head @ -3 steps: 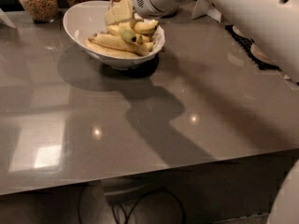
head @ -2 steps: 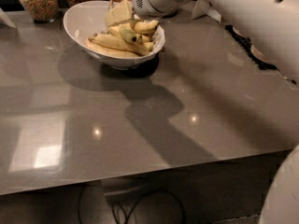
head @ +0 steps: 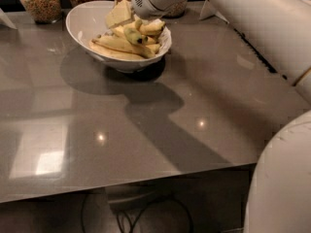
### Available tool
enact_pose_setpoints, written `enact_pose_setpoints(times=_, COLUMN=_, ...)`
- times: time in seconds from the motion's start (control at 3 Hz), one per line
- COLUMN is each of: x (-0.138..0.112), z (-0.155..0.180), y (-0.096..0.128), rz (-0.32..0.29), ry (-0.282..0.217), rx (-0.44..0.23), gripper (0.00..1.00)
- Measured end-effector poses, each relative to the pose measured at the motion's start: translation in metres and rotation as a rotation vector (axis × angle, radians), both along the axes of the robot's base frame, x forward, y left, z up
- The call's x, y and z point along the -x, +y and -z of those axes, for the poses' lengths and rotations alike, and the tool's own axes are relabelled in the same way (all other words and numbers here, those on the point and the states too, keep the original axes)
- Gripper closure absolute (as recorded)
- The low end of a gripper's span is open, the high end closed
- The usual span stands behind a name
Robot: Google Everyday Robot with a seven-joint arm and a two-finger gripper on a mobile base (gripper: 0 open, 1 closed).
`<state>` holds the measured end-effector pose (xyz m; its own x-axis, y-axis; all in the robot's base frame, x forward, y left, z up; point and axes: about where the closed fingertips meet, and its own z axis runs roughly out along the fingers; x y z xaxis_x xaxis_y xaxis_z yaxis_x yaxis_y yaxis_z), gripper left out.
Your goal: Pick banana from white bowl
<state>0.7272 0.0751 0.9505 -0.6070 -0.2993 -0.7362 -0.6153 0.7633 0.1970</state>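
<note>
- In the camera view, we see the large, deep, glossy white ceramic bowl point(head: 80, 14) at the far side of a smooth grey reflective tabletop point(head: 146, 130)
- The short, strongly curved greenish-yellow banana point(head: 133, 34) with a dark brown tip lies on top of the pile inside the bowl, towards its right side
- Under and beside it lie longer, paler yellow bananas point(head: 114, 43), stretching across the bowl
- The robot's pale cream gripper point(head: 127, 19) hangs over the back of the bowl, just above the curved banana; we cannot tell whether it is spread, pressed together or pinching anything
- The thick white robot arm point(head: 252, 18) reaches in from the right to the gripper
- Several clear glass jars of brown grains point(head: 41, 1) stand behind the bowl at the table's far edge
- Dark cables point(head: 146, 217) lie on the floor beneath the near edge
</note>
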Motion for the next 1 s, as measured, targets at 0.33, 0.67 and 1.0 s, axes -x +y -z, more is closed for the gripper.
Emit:
enact_pose_setpoints(times=0.33, x=0.001, z=0.006, y=0.003, rz=-0.005, ry=0.03, rx=0.004, gripper=0.34)
enact_pose_setpoints(times=0.67, x=0.008, z=0.012, y=-0.003, rz=0.012, ry=0.054, rx=0.027, gripper=0.5)
enact_pose_setpoints(times=1.0, x=0.016, z=0.018, y=-0.015, rz=0.041, ry=0.07, rx=0.06, gripper=0.67)
